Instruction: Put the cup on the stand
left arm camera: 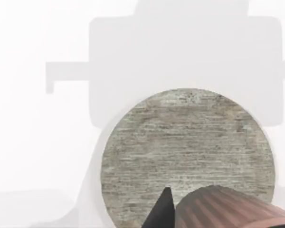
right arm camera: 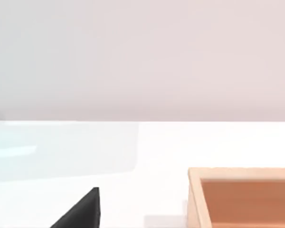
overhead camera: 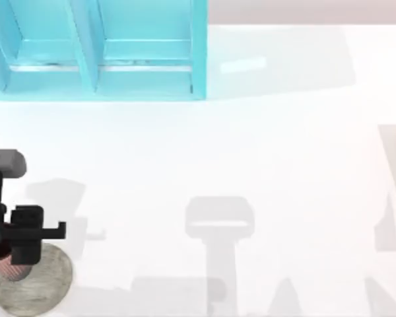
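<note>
left arm [overhead camera: 13,234] blocky matte black, with a grey cylindrical segment [overhead camera: 8,163].

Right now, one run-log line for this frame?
stage: placing | left claw: over the stand, table's near-left, holding the cup | cup: above stand, contact unclear | right arm: parked

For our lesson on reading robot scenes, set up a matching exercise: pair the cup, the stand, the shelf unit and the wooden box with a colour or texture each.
Things:
1. cup
2. stand
3. shelf unit
4. wooden box

Descriptions:
A. turquoise
B. grey, stone-textured
C. light orange-tan
D. copper-brown, ribbed

Pairs: 1-D, 2-B, 3-A, 4-C
</note>
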### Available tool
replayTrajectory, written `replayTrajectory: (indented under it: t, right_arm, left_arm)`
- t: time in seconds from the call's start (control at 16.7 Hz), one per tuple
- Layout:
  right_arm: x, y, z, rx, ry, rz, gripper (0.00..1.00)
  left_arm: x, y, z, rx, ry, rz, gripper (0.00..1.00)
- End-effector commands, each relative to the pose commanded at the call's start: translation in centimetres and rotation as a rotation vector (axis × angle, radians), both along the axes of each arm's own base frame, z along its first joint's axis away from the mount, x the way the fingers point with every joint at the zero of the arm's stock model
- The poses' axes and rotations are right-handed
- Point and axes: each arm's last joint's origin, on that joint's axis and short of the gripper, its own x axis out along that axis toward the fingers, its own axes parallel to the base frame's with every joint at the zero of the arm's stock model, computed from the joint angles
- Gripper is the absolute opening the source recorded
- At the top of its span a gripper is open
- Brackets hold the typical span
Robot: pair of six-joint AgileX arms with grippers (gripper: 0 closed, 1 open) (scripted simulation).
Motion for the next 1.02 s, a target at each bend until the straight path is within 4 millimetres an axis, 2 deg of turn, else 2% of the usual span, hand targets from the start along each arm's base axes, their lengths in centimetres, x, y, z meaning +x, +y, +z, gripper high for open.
replayTrajectory:
  t: [0.3,1.02]
  right_arm:
    - [0.0,0.0,0.0,0.0,0.0,0.0,1.0]
    - [0.0,0.0,0.0,0.0,0.0,0.0,1.0]
  left_arm:
    - [0.1,-0.1,-0.3,0.003,0.003,-0.005,0.0]
    - [1.5,-0.1,-4.9,-0.004,-0.01,-0.001,0.0]
